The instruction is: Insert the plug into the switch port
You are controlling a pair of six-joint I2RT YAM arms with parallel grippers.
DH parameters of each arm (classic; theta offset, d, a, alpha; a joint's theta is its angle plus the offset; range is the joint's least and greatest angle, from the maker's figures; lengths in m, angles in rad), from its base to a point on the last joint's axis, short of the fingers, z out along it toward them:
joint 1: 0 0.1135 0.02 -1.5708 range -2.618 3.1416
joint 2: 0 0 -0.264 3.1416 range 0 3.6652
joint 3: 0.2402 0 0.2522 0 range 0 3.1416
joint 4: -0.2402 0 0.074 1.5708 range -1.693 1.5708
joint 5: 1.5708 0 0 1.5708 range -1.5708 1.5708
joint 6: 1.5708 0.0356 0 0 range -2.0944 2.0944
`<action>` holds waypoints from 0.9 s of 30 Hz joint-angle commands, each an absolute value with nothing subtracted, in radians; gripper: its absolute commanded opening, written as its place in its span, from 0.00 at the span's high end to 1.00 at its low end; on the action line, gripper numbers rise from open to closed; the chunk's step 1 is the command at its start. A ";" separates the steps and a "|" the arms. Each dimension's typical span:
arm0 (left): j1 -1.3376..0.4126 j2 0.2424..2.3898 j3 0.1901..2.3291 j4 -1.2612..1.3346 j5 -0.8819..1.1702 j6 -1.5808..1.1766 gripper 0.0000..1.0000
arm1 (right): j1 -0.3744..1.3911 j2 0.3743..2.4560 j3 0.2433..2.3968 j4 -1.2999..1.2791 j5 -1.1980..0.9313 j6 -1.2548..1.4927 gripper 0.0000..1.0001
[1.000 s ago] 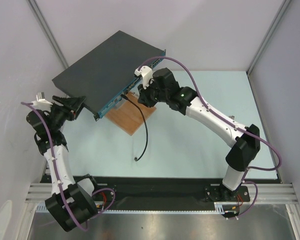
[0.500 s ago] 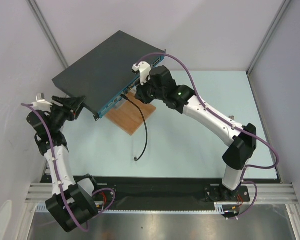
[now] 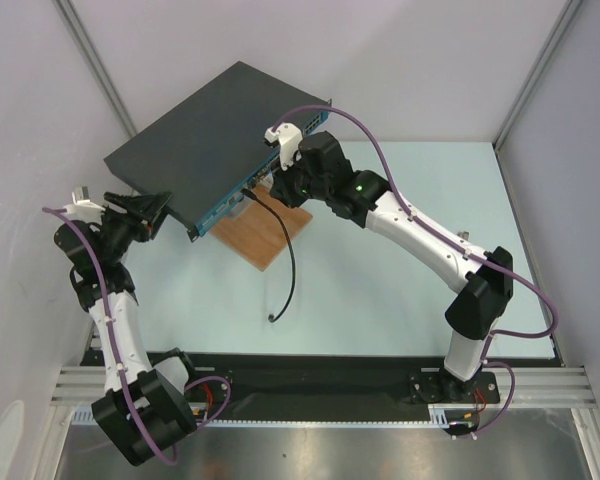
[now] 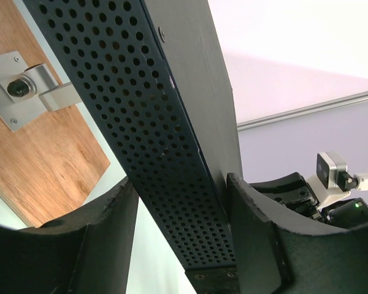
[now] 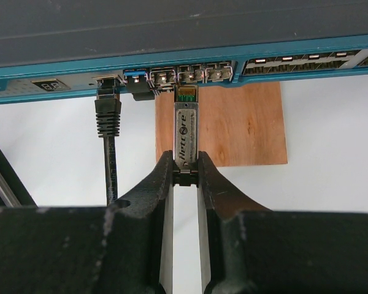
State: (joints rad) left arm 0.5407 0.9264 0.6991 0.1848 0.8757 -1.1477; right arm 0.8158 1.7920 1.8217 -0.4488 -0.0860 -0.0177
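- Two arms are sharing this job. The left tool (image 4: 181, 184) is clamping the switch (image 3: 215, 135) by its perforated end wall, with one finger pressing on each flat face. That's at about 8 o'clock on the box in the top view. I'm guessing it's bracing the box so it isn't sliding away when the plug gets pushed.
- The switch is being held up toward 11 o'clock, well above the tabletop (image 3: 380, 290), with its teal front facing 5 o'clock. The wooden board (image 3: 270, 240) is poking out from under that front edge.
- The right tool (image 5: 185, 160) is pinching the silver plug (image 5: 186, 125) by its tail end, fingers closed tight on both sides. Gripping it back there is leaving the whole nose free to go in.
- In the right wrist view the plug is pointing straight at 12 o'clock and lining up with the middle of three small sockets. That port (image 5: 189, 73) is sitting right above the tip. The gold contacts are showing, so it's looking like the nose is just at the opening and not seated yet.
- A black cable (image 5: 108, 116) is occupying a socket at 9 o'clock from the plug, near it but not touching.
- My read: alignment's looking good, so what's remaining is a straight push toward 12 o'clock. The risk is the tip catching on the socket lip if it's riding a bit low.
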 commanded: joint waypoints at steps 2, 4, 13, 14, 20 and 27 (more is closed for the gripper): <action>0.518 0.900 0.719 0.267 0.884 -1.106 1.00 | 0.813 1.769 1.819 -0.437 -0.066 -0.017 1.00; 0.518 0.900 0.718 0.268 0.882 -1.108 1.00 | 0.811 1.763 1.816 -0.437 -0.060 -0.023 1.00; 0.518 0.905 0.718 0.276 0.877 -1.117 1.00 | 0.811 1.747 1.786 -0.446 -0.063 -0.029 1.00; 0.520 0.907 0.719 0.276 0.879 -1.117 1.00 | 0.811 1.743 1.781 -0.448 -0.061 -0.031 1.00; 0.518 0.916 0.730 0.276 0.879 -1.114 1.00 | 0.807 1.735 1.769 -0.449 -0.052 -0.035 1.00; 0.517 0.922 0.730 0.285 0.873 -1.121 1.00 | 0.804 1.756 1.801 -0.440 -0.043 -0.031 1.00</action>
State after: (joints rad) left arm 0.5407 0.9268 0.6991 0.1856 0.8745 -1.1492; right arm 0.8070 1.7763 1.7638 -0.4599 -0.0605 -0.0261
